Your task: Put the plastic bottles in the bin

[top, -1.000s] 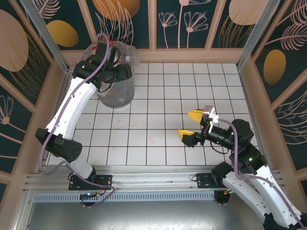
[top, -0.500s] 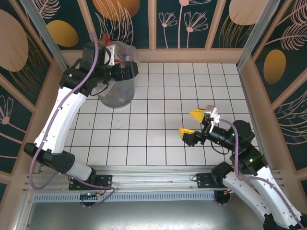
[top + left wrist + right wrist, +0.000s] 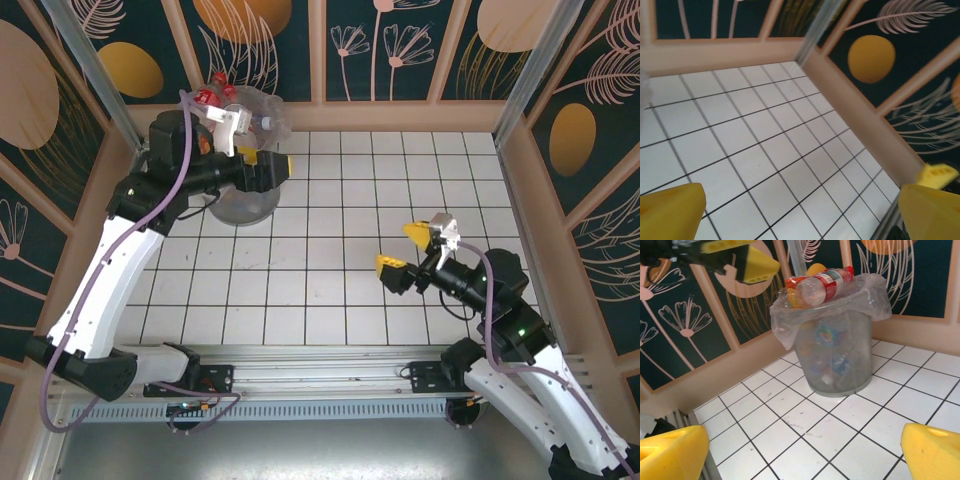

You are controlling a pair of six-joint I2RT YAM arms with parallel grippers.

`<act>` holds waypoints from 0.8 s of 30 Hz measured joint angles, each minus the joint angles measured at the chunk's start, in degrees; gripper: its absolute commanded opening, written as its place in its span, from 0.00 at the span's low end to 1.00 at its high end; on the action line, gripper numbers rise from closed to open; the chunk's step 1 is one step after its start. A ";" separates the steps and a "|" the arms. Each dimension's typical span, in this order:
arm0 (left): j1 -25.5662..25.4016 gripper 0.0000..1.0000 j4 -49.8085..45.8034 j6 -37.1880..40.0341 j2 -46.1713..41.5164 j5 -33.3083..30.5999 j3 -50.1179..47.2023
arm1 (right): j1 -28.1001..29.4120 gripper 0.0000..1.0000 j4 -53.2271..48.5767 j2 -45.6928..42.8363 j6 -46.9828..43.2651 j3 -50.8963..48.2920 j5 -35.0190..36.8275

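On the top camera the bin [image 3: 243,207] stands at the far left of the table [image 3: 400,180], close to the far wall [image 3: 400,116]. My left gripper [image 3: 800,212] hangs above the bin, higher than its rim, and points right across the table. Its wrist camera shows the two yellow fingers [image 3: 670,210] spread wide, with bare white tiles [image 3: 755,165] between them.

The right wrist camera looks straight at the bin. A crinkled clear bag [image 3: 785,325] lines it and folds over the rim. The bottles [image 3: 829,335] are piled inside up to the rim, and some coloured labels show through the grey wall. The top bottle [image 3: 822,284], clear with a red label, lies on its side across the heap and pokes above the rim. An orange bottle lies just beside it.

My right gripper [image 3: 403,248] hovers over the near right part of the table, well apart from the bin and aimed toward it. Its fingers [image 3: 932,452] are also spread wide, with bare tiles between them
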 measured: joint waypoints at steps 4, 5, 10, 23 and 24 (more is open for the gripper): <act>0.00 0.99 4.31 1.99 -2.84 5.46 -2.10 | 0.02 0.99 1.16 2.27 0.92 0.02 1.86; 0.00 0.98 5.40 2.38 -3.54 6.21 -2.56 | 0.02 0.99 1.38 2.62 1.01 0.02 2.16; 0.00 0.99 12.70 3.23 -10.47 5.11 -8.76 | 0.02 0.99 3.04 3.43 1.51 0.02 4.96; 0.00 0.98 19.82 3.69 -27.32 -20.57 -32.68 | 0.00 0.99 6.34 3.89 1.11 -0.48 19.02; 0.00 0.99 20.13 3.72 -27.89 -22.16 -34.27 | -0.02 0.99 6.95 3.89 1.14 -1.01 20.26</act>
